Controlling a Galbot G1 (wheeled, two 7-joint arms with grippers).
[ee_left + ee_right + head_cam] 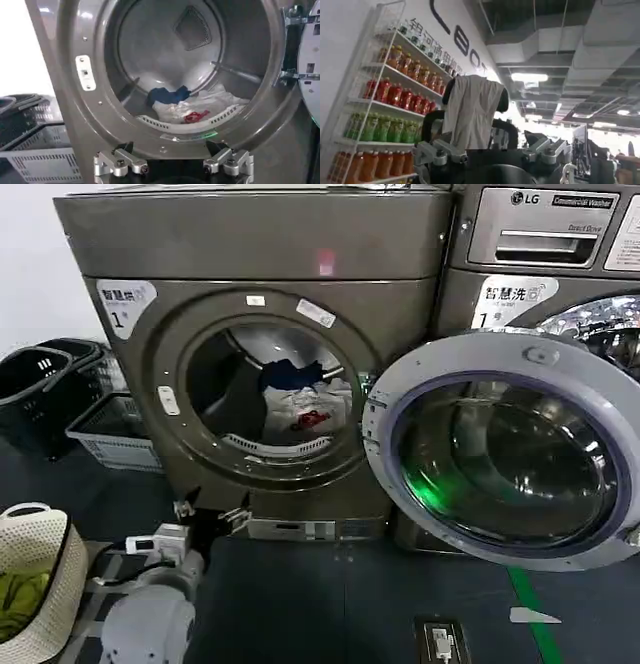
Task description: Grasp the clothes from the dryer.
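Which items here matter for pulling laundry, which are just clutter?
Job: dryer, door open; clothes in the drum; left gripper, open, before the porthole.
Clutter: LG machine, baskets, woven bag, drinks shelf.

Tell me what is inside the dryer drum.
Inside the dryer lie clothes: a blue piece and a white piece with a red mark. Anything beneath that heap is hidden.

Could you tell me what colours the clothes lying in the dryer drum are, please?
Blue, white and a bit of red; the clothes show best in the left wrist view.
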